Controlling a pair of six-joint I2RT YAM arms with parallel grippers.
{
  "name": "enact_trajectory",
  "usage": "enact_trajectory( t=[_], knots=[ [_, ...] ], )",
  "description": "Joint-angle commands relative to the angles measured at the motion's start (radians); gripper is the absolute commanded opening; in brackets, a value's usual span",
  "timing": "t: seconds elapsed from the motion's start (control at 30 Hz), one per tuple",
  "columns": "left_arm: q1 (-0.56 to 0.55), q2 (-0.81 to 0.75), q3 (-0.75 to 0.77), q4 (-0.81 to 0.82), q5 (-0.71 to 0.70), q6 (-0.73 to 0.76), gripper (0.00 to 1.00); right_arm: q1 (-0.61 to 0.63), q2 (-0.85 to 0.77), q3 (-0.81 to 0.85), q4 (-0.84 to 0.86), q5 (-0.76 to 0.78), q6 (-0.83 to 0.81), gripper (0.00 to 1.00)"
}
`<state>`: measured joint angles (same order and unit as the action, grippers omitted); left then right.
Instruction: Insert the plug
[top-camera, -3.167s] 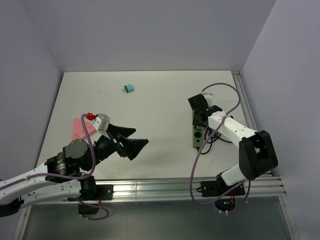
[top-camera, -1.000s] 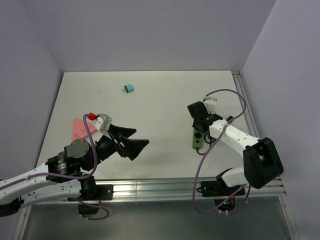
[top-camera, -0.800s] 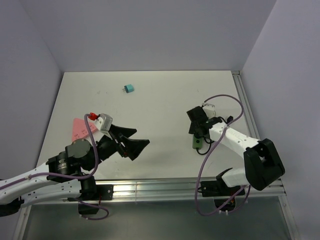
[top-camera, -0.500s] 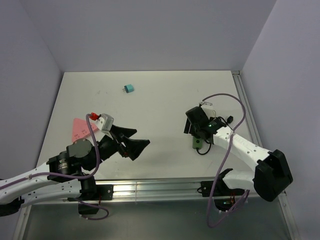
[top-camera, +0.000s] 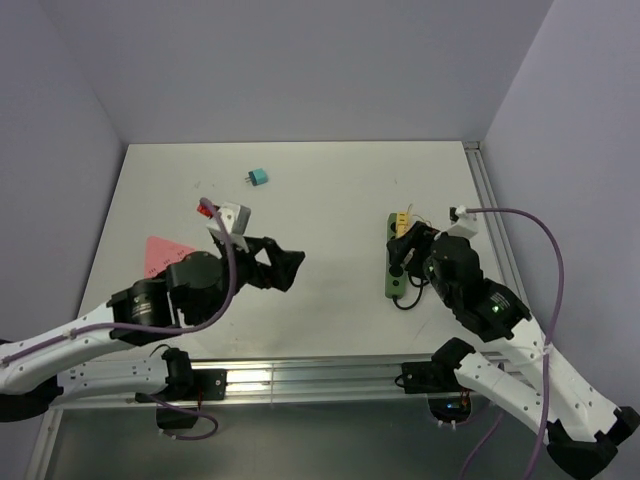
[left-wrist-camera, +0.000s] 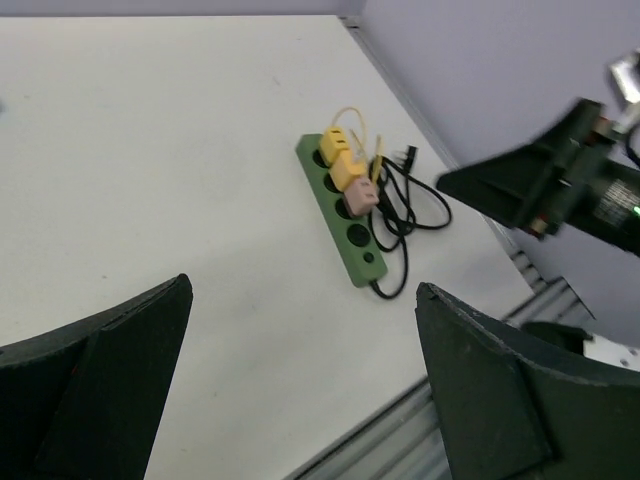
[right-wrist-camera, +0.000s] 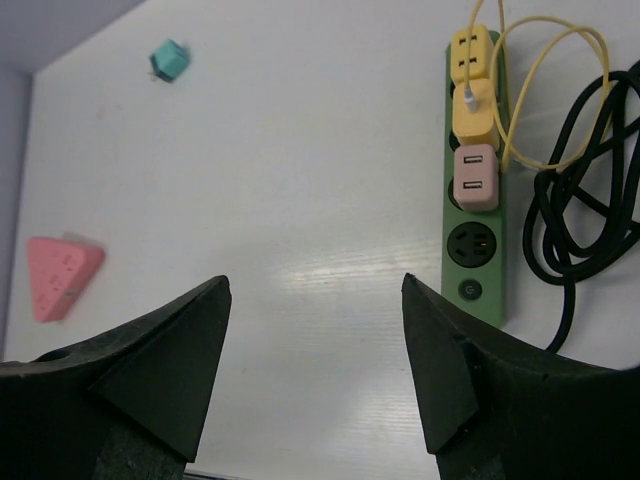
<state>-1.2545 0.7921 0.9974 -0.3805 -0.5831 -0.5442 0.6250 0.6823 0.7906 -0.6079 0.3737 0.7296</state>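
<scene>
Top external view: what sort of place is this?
Probably a lab robot test cell: a white table between plain walls, a mounting rail at its near edge, and a green power strip.

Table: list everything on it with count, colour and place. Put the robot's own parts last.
table: one, white, walled on three sides
power strip: one, green, right side of the table, one socket free near its switch
yellow adapters: two, plugged into the strip's far end
pink adapter: one, plugged in next to the yellow ones
yellow cable: one, thin, looping off a yellow adapter
black cord: one, coiled right of the strip
teal plug: one, loose, far middle
pink triangular block: one, left side
left hand: one, black, open, empty
right hand: one, black, open, empty
</scene>
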Motion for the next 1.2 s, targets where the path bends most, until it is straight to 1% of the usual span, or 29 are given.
enact_trajectory(
  t=[0.0,0.03,0.07,0.1,0.13,0.17,0.23,0.27,0.3,0.33,0.37,0.43,0.47,0.53,0.6,0.63,0.67,0.7,0.73,0.77,0.8,0.83,0.87,0.9,0.93,1.0,1.07,1.1,1.17],
  knots=[
    [0.049,0.126,0.131,-0.110,-0.103,-0.013,0.99,0.004,-0.049,-0.011,-0.016,-0.010,0.019,0.76],
    [0.079,0.160,0.174,-0.135,-0.072,-0.011,0.99,0.004,-0.056,-0.013,-0.026,-0.007,0.019,0.76],
    [0.171,0.221,0.190,-0.138,0.019,-0.010,0.99,0.004,-0.062,-0.016,-0.027,-0.007,0.022,0.76],
    [0.229,0.246,0.198,-0.133,0.075,-0.019,0.99,0.004,-0.070,-0.021,-0.027,-0.007,0.021,0.76],
    [0.283,0.268,0.199,-0.123,0.115,-0.025,0.99,0.004,-0.073,-0.027,-0.026,-0.009,0.019,0.76],
    [0.373,0.306,0.193,-0.085,0.143,-0.031,0.99,0.002,-0.076,-0.039,-0.021,-0.015,0.017,0.75],
    [0.441,0.344,0.190,-0.046,0.175,-0.051,0.99,0.004,-0.076,-0.051,-0.010,-0.041,0.016,0.75],
    [0.501,0.399,0.199,-0.026,0.181,-0.056,1.00,0.004,-0.076,-0.057,-0.006,-0.051,0.017,0.75],
    [0.535,0.435,0.217,-0.023,0.212,-0.072,0.99,0.004,-0.078,-0.063,0.002,-0.070,0.016,0.75],
    [0.568,0.512,0.263,-0.027,0.241,-0.085,0.99,0.004,-0.081,-0.079,0.025,-0.078,0.011,0.75],
    [0.639,0.550,0.288,-0.029,0.268,-0.100,1.00,0.004,-0.082,-0.086,0.036,-0.082,0.004,0.75],
    [0.702,0.620,0.358,-0.034,0.336,-0.141,0.99,0.004,-0.079,-0.096,0.062,-0.091,-0.005,0.74],
    [0.742,0.678,0.378,-0.032,0.339,-0.152,0.99,0.004,-0.076,-0.102,0.069,-0.104,-0.015,0.74],
    [0.777,0.755,0.421,0.001,0.350,-0.152,0.99,0.004,-0.061,-0.106,0.085,-0.128,-0.038,0.74],
    [0.797,0.806,0.444,0.060,0.370,-0.105,0.99,0.004,-0.043,-0.111,0.086,-0.133,-0.050,0.74],
    [0.813,0.862,0.475,0.077,0.385,-0.082,1.00,0.004,-0.038,-0.117,0.095,-0.136,-0.065,0.74],
    [0.820,0.893,0.495,0.090,0.394,-0.033,1.00,0.004,-0.033,-0.123,0.106,-0.157,-0.071,0.74],
    [0.828,0.927,0.548,0.097,0.413,-0.007,0.99,0.004,-0.032,-0.129,0.128,-0.170,-0.081,0.74],
    [0.846,0.993,0.573,0.104,0.469,0.024,1.00,0.004,-0.027,-0.140,0.138,-0.182,-0.103,0.74],
    [0.853,1.024,0.595,0.118,0.486,0.097,0.99,0.004,-0.021,-0.145,0.149,-0.202,-0.117,0.74],
    [0.859,1.056,0.647,0.124,0.511,0.137,0.99,0.004,-0.015,-0.148,0.155,-0.211,-0.128,0.74],
    [0.872,1.119,0.677,0.123,0.547,0.179,0.99,0.004,-0.009,-0.149,0.158,-0.217,-0.156,0.74],
    [0.879,1.151,0.713,0.114,0.549,0.252,1.00,0.002,0.006,-0.148,0.160,-0.220,-0.170,0.74],
    [0.885,1.183,0.786,0.097,0.552,0.279,0.99,0.002,0.016,-0.140,0.151,-0.222,-0.183,0.74],
    [0.905,1.241,0.823,0.060,0.566,0.306,1.00,0.002,0.025,-0.137,0.145,-0.220,-0.203,0.74],
    [0.926,1.286,0.883,0.048,0.588,0.397,1.00,0.002,0.045,-0.130,0.135,-0.226,-0.220,0.74],
    [0.948,1.306,0.873,0.087,0.594,0.502,1.00,0.002,0.046,-0.125,0.135,-0.239,-0.233,0.74],
    [0.954,1.306,0.838,0.113,0.614,0.533,0.99,0.002,0.042,-0.125,0.148,-0.249,-0.236,0.74],
    [0.972,1.299,0.796,0.175,0.663,0.666,1.00,0.002,0.027,-0.139,0.166,-0.297,-0.239,0.74]
  ],
)
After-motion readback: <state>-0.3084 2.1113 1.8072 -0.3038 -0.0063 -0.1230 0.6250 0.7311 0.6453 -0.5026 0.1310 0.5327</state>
